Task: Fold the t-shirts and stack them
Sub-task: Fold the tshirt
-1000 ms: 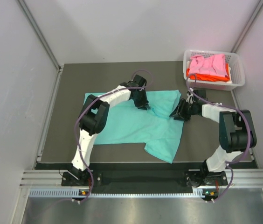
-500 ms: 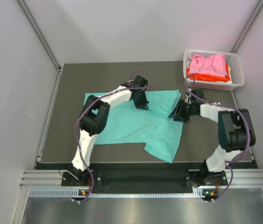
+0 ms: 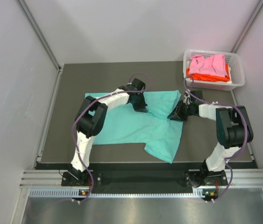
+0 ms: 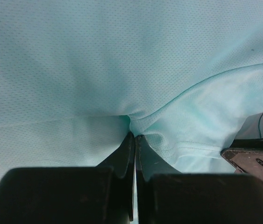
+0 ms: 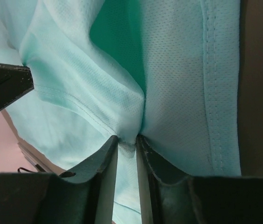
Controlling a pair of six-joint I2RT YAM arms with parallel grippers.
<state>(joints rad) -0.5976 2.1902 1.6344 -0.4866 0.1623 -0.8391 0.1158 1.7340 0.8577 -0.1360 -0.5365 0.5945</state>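
— Teal t-shirt (image 3: 136, 126): location?
— Spread on the worktop (image 3: 66, 116) between my two arms, with one part doubled over toward the near edge.
— Claw states?
— My left claw (image 4: 134, 135) is fully closed, with a pinch of the teal cloth at its tips. My right claw (image 5: 127, 140) shows a narrow gap with a fold of the same cloth in it; I judge that fold gripped.
— Procedure for this fold?
— I would raise both claws together and level, keep the cloth taut between them, carry the edge across, then lay it flat.
— Count?
— Three shirts: the teal one here, and one pink t-shirt (image 3: 208, 63) above one orange t-shirt (image 3: 206, 77), both in the single white basket (image 3: 236, 70) at the far right corner.
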